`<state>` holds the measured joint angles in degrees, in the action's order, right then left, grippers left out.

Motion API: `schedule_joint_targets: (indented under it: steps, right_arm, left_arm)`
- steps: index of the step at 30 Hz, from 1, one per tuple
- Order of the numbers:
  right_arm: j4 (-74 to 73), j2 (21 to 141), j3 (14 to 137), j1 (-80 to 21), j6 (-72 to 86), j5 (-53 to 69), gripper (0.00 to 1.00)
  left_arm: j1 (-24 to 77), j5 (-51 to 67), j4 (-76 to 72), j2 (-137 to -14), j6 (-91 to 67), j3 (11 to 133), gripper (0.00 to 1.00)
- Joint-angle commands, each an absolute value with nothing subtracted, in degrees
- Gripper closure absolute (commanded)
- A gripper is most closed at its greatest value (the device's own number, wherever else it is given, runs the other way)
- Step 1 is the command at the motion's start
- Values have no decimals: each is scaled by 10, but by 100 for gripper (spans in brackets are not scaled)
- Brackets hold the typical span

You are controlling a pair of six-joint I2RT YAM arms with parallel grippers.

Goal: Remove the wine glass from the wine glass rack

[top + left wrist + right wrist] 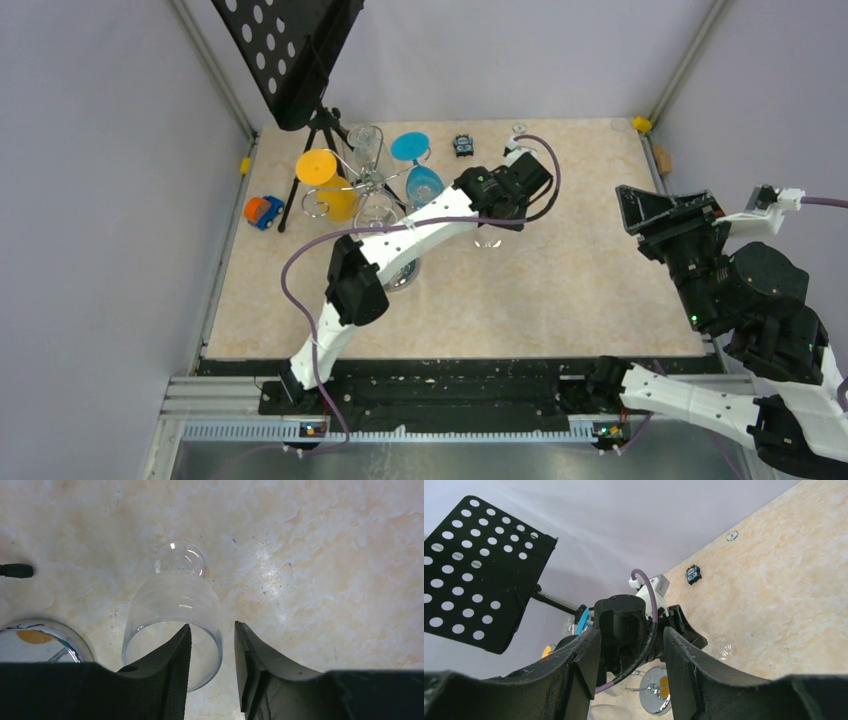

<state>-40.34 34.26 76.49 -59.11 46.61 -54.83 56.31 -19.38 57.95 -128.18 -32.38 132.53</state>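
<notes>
The wine glass (175, 595) rests on the counter (325, 555), off the wine glass rack (365, 185), its rim between the left claw's (212, 626) parted jaws. Best to withdraw straight up without nudging the rim. The right claw (631, 655) hangs apart and empty.

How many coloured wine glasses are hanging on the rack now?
2. A yellow wine glass hangs on the left of the rack, a blue wine glass on its right. Another could hide behind the left arm.
</notes>
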Motion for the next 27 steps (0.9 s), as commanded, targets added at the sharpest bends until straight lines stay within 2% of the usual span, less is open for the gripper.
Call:
schedule_joint_targets:
  steps: [1, 13, 22, 24, 27]
  right_arm:
    - [-396, 348, 762, -594, 467, -543, 50]
    - [-387, 352, 759, -594, 466, -538, 48]
    - [-371, 355, 750, -594, 465, -510, 46]
    - [-351, 355, 744, -594, 449, -486, 42]
    - [-309, 355, 730, -594, 412, -436, 30]
  left_arm:
    - [563, -222, 555, -1248, -313, 1335, 57]
    - [564, -209, 538, -1149, -289, 1349, 44]
    - [564, -160, 513, -1064, -282, 1340, 40]
    - [564, -149, 508, -1041, -284, 1334, 39]
    - [564, -141, 500, -991, -283, 1317, 36]
